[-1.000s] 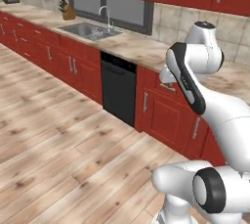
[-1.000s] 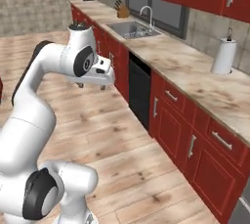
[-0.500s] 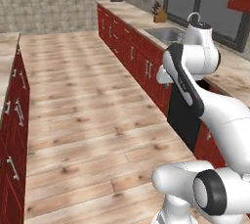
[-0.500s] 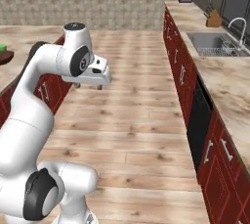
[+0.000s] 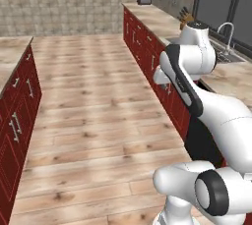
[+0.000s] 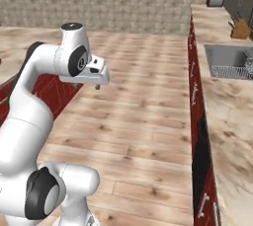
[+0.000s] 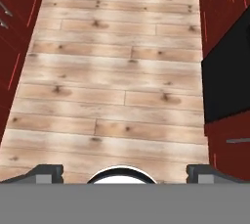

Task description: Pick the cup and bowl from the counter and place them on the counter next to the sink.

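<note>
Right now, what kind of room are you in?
A home kitchen, by the look of it: a long counter of tan stone over red cabinets, a steel sink set into it with a curved tap, and a wood plank floor running between two cabinet rows.

My arm (image 6: 34,96) is white with dark joints. The floor (image 5: 98,101) is pale wood planking with brown knots. Cabinets (image 5: 142,47) beside the sink (image 6: 227,62) are deep red; the tabletop (image 6: 232,116) around the grey steel sink is tan marble with brown veins. The wall (image 5: 69,3) behind is grey-beige tile.
</note>
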